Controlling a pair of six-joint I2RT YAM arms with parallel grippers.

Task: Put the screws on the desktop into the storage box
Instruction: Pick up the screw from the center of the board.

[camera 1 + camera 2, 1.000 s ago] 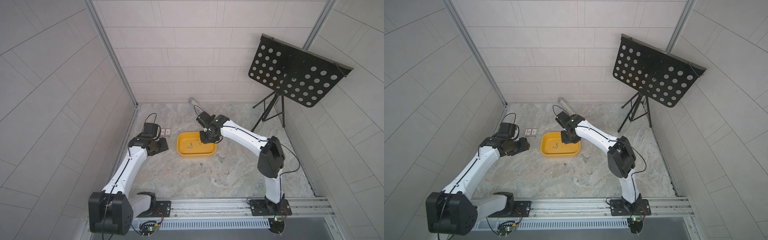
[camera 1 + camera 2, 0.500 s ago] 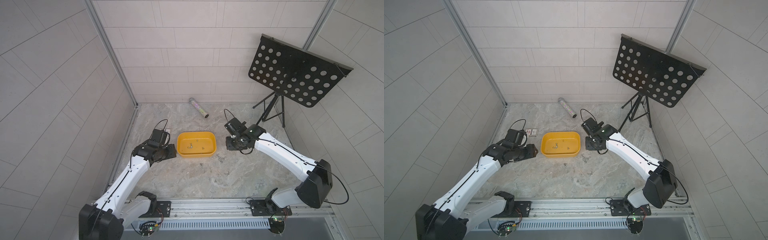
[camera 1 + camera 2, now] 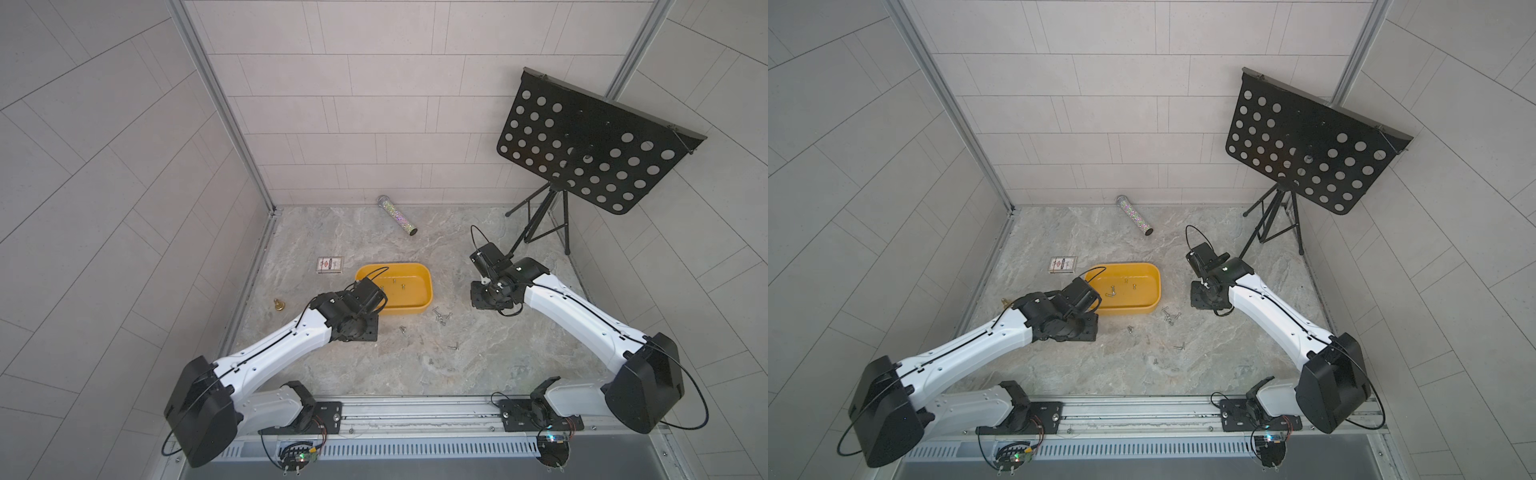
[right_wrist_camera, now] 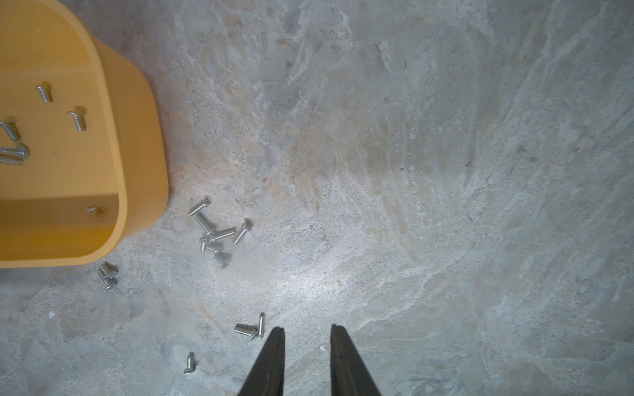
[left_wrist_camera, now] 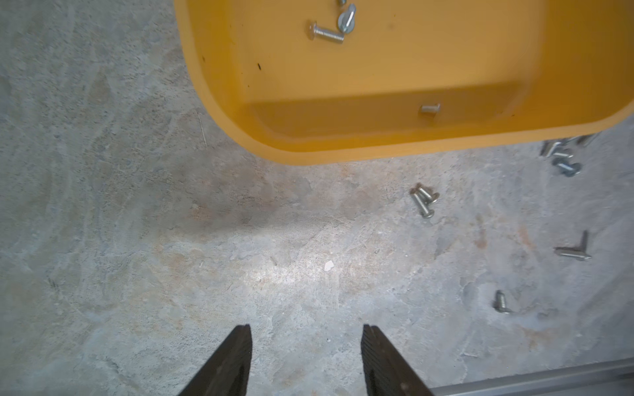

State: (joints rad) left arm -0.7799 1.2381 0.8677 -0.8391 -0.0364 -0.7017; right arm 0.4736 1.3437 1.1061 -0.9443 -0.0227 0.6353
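The yellow storage box (image 3: pixel 430 286) (image 3: pixel 1158 291) sits mid-desktop with a few screws (image 5: pixel 326 33) (image 4: pixel 77 120) inside. Several loose screws (image 3: pixel 440 316) (image 3: pixel 1169 316) lie on the marble desktop (image 3: pixel 478 357) off its front right corner, seen close in the wrist views (image 5: pixel 423 200) (image 4: pixel 214 236). My left gripper (image 5: pixel 306 331) hovers open over bare desktop by the box's front left corner (image 5: pixel 343 156). My right gripper (image 4: pixel 306 331) is open by a narrow gap, empty, right of the box (image 4: pixel 137 137), with two screws (image 4: pixel 247 331) just beside one fingertip.
A small printed card box (image 3: pixel 329 264) lies left behind the tub, and a brass bell (image 3: pixel 279 304) near the left wall. A glittery tube (image 3: pixel 397 215) rests at the back. A black music stand (image 3: pixel 582 153) fills the back right corner. A metal rail (image 3: pixel 415 409) edges the front.
My right arm has swung from above the storage box out to the desktop on its right. My left gripper has moved from left of the box to its front left corner.
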